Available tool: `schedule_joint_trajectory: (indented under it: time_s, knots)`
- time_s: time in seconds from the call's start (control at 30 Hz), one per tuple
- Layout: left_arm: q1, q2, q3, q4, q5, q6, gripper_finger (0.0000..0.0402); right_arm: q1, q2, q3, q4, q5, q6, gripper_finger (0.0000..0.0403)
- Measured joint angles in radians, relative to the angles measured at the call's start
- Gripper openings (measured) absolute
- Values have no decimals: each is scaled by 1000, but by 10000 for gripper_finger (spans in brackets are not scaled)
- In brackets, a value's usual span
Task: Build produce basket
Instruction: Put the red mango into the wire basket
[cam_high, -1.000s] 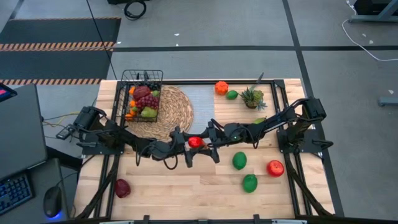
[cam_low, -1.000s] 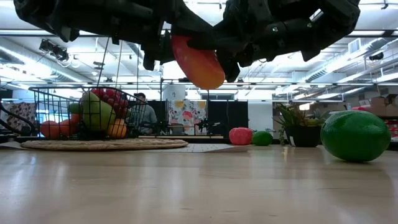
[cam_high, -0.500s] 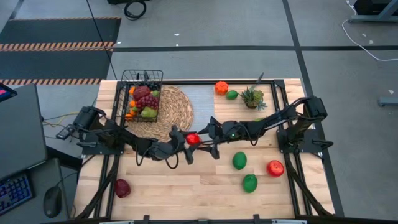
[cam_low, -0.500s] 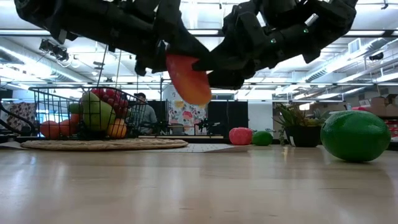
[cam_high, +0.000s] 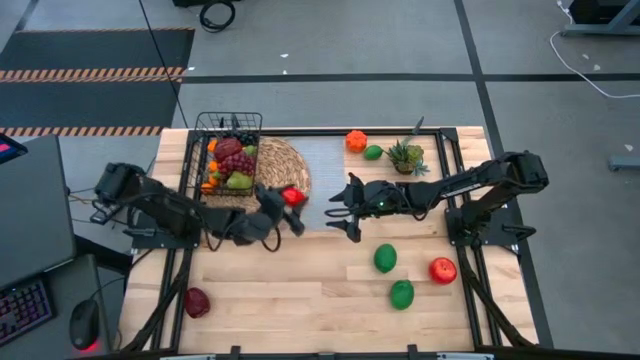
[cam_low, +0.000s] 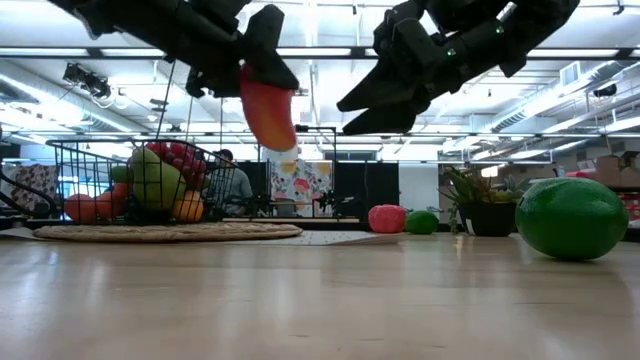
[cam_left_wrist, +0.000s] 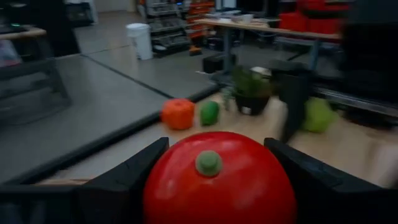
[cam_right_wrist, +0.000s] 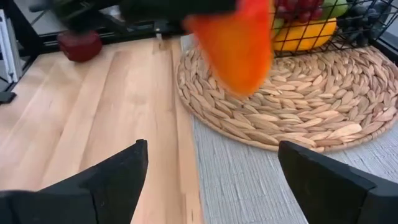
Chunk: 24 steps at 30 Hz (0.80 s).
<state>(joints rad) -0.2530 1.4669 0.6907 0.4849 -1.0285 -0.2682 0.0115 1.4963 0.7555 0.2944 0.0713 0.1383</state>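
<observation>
My left gripper (cam_high: 284, 203): squeezed on the red-orange mango (cam_low: 268, 105), high in the air so it can go over the wire wall.
Where the mango is: above the edge of the straw mat (cam_high: 283, 170), just beside the basket (cam_high: 229, 152).
My right gripper (cam_high: 343, 208): fingers wide apart, holding nothing, near the mat's edge, out of the way.
Basket: sits on the mat, already partly full of fruit.
Still to pick, I think: two limes (cam_high: 385, 257), a red apple (cam_high: 442, 270), a dark apple (cam_high: 197, 301).
</observation>
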Motion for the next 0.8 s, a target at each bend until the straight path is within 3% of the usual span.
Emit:
schedule_joint_trajectory:
  time_s: [0.43,0.63,0.8]
  knots:
    - [339,-374,0,-489,-2,106,251,12,-8,0,-20,-14,-2,365]
    - [510,-485,0,-583,-2,177,252,13,-8,0,-21,-20,-2,365]
    - [612,-495,0,-608,-1,205,255,13,-8,0,-22,-20,-3,365]
